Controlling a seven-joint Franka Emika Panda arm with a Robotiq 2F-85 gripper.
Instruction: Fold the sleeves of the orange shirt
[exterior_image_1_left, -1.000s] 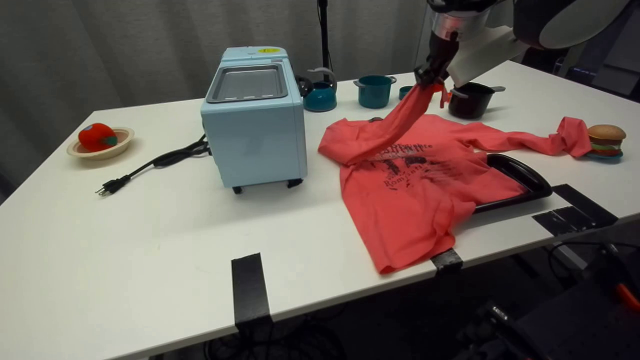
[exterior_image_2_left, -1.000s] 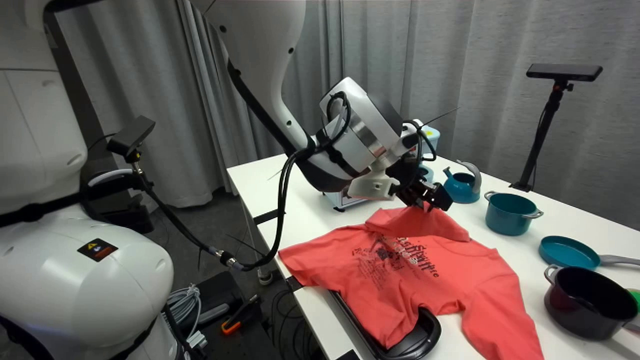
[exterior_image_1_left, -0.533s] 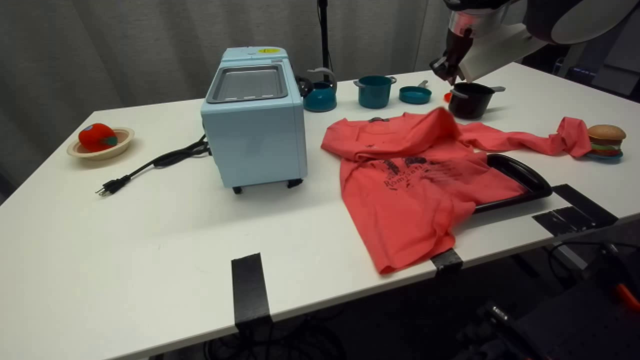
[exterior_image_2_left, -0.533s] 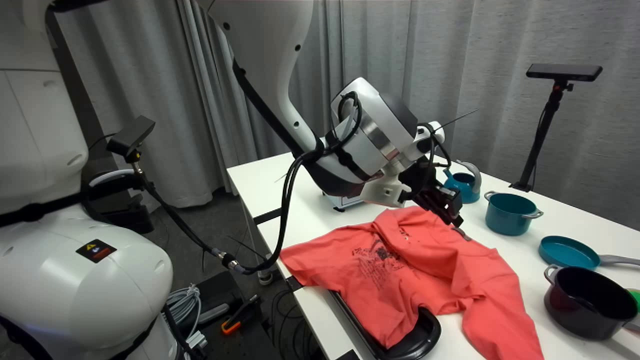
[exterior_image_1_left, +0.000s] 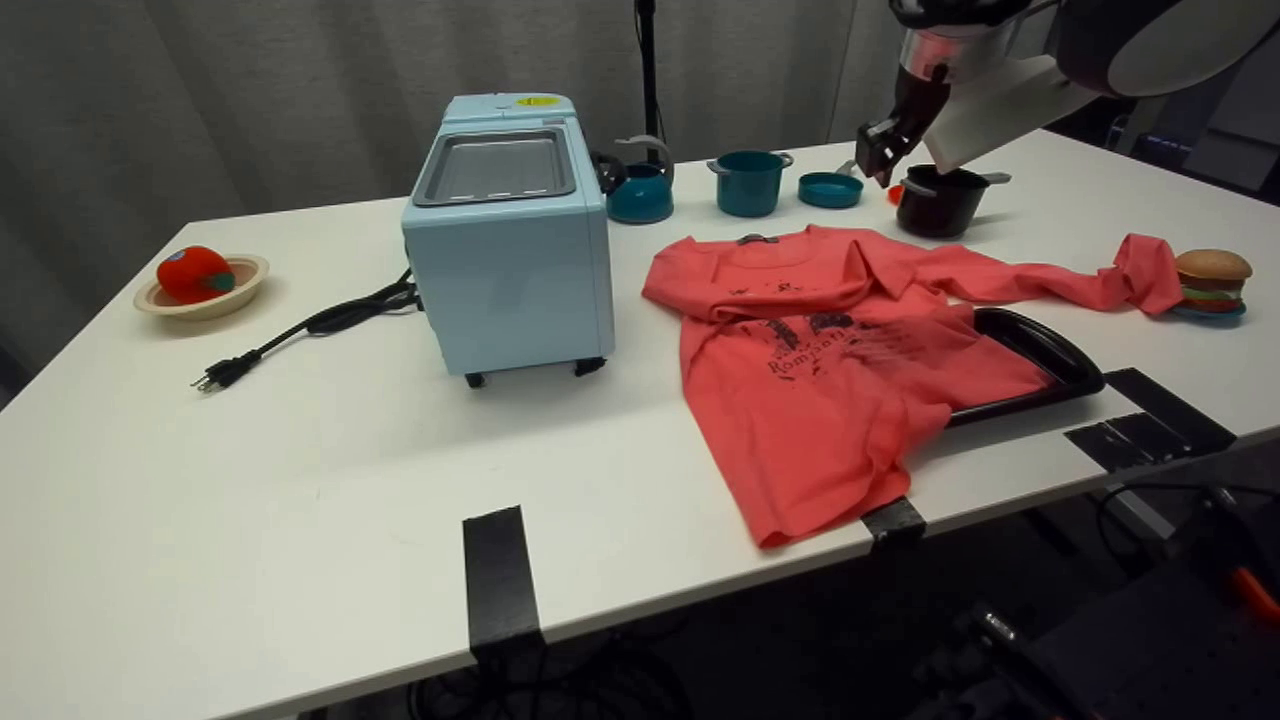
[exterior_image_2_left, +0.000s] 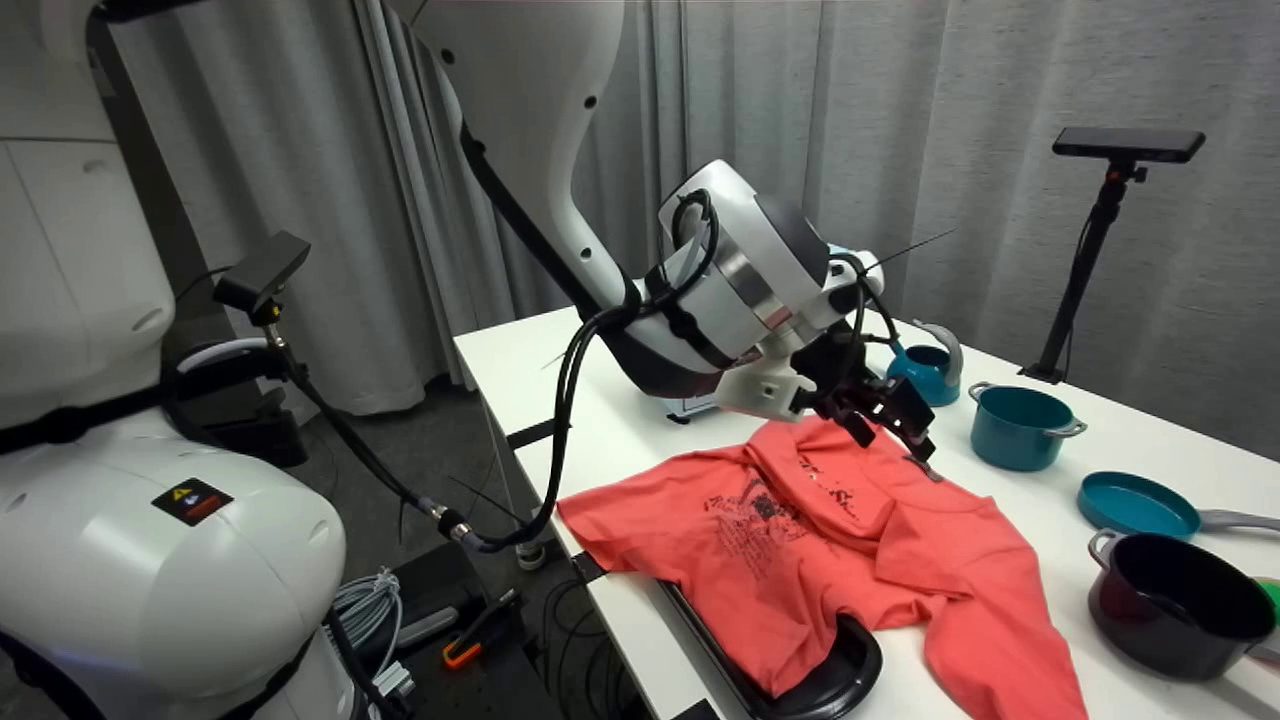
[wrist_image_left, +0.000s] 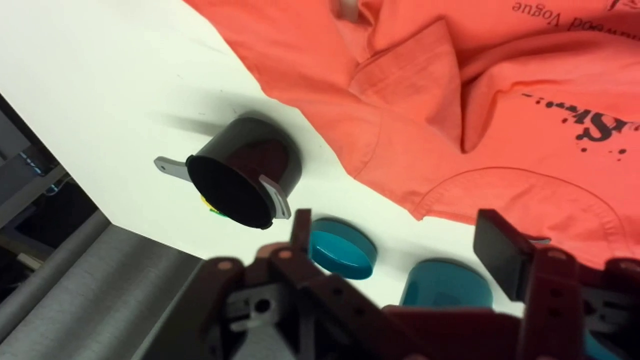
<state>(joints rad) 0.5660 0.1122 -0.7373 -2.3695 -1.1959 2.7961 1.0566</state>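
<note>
The orange shirt lies spread with its print up, partly over a black tray. One sleeve is laid across the chest, its loose end bent into a fold near the neckline in the wrist view. The other sleeve stretches out sideways over the table towards a toy burger; in an exterior view its upper part shows. Above the collar edge hovers my gripper, jaws wide apart and nothing between them. In an exterior view the gripper stands above the cloth, apart from it.
A black pot, a teal pan and a teal pot stand behind the shirt. The black tray sticks out from under it. A light-blue appliance is beside it; the toy burger lies by the outstretched sleeve.
A second ago my gripper was shut on the raised sleeve. It has let go and opened, and shifted slightly away; the sleeve has dropped and settled across the chest.
</note>
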